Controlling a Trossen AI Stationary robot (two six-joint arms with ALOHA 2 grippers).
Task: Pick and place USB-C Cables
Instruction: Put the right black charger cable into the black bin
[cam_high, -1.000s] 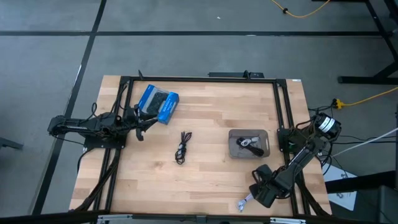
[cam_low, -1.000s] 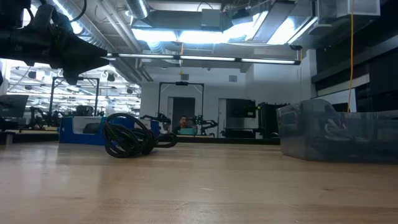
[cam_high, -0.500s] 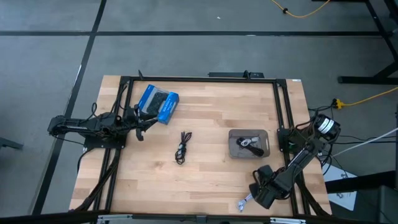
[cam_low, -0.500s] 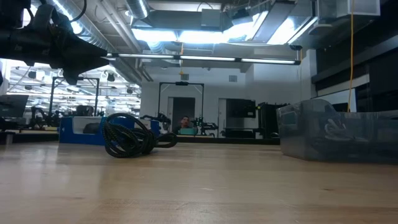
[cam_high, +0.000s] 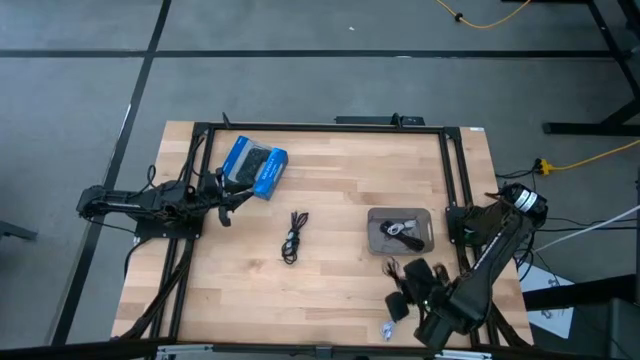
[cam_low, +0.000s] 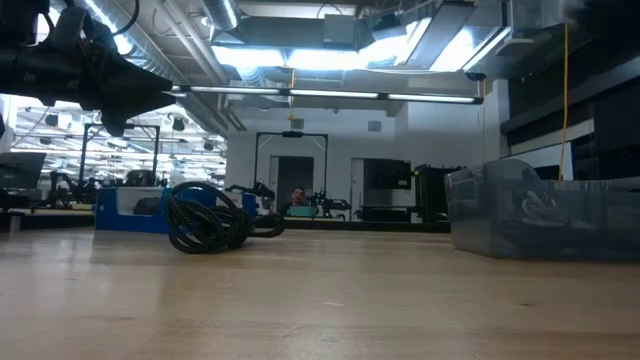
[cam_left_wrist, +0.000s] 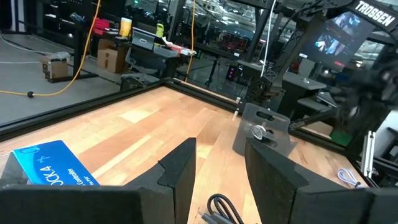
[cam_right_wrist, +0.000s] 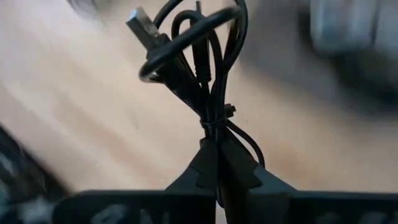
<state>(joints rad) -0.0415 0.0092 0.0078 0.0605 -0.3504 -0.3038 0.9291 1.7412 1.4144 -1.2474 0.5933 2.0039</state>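
My right gripper (cam_high: 404, 278) is above the table's near right part, just near of the clear grey tray (cam_high: 428, 243), and is shut on a black USB-C cable bundle (cam_right_wrist: 194, 56). The tray holds a few cable bundles (cam_high: 402, 230). Another black bundle (cam_high: 293, 238) lies on the table's middle and shows in the low view (cam_low: 206, 218). A white bundle (cam_high: 388, 328) lies by the near edge. My left gripper (cam_left_wrist: 221, 167) is open and empty at the table's left, beside the blue package (cam_high: 255, 167). My right gripper pinches the black bundle between its two fingertips (cam_right_wrist: 205, 169) at the bundle's tied waist (cam_right_wrist: 214, 127). The loops and a plug (cam_right_wrist: 142, 23) stick out beyond the fingertips. The bundle is lifted clear of the table.
The blue-and-black package lies at the far left and shows in the low view (cam_low: 128, 210). A black frame (cam_high: 320, 126) runs round the table's edges. Bare wood lies between the middle cable and the tray.
My right gripper has risen from beside the white bundle at the near edge and gone toward the tray, carrying the black bundle clear of the table. The white bundle stays where it was.
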